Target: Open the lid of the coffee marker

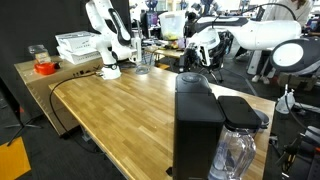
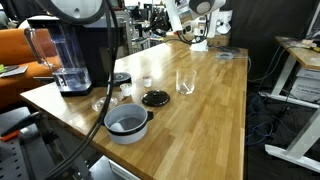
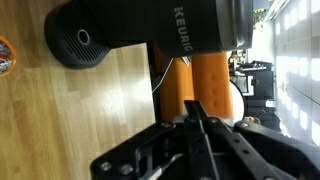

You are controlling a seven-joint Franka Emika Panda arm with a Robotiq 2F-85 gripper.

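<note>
The coffee marker (image 1: 198, 125) is a tall matte-black machine at the near end of the wooden table, with a clear water tank (image 1: 236, 152) on its side. Its lid (image 1: 194, 84) sits down flat on top. It also appears in an exterior view as the coffee marker (image 2: 85, 50), with the lid (image 2: 70, 22) down. The wrist view shows the coffee marker (image 3: 170, 25) lying sideways, close up, with KEURIG lettering. My gripper (image 3: 194, 104) is shut with nothing between its fingers. The white arm (image 1: 105, 40) stands at the far end of the table, well apart from the machine.
A grey bowl (image 2: 128, 122), a black round disc (image 2: 155, 97) and a clear glass (image 2: 185, 82) stand on the table (image 2: 200, 130) near the machine. White boxes (image 1: 78, 45) and a red-topped container (image 1: 43, 66) sit on a side shelf. An orange seat (image 3: 195, 75) is behind the machine.
</note>
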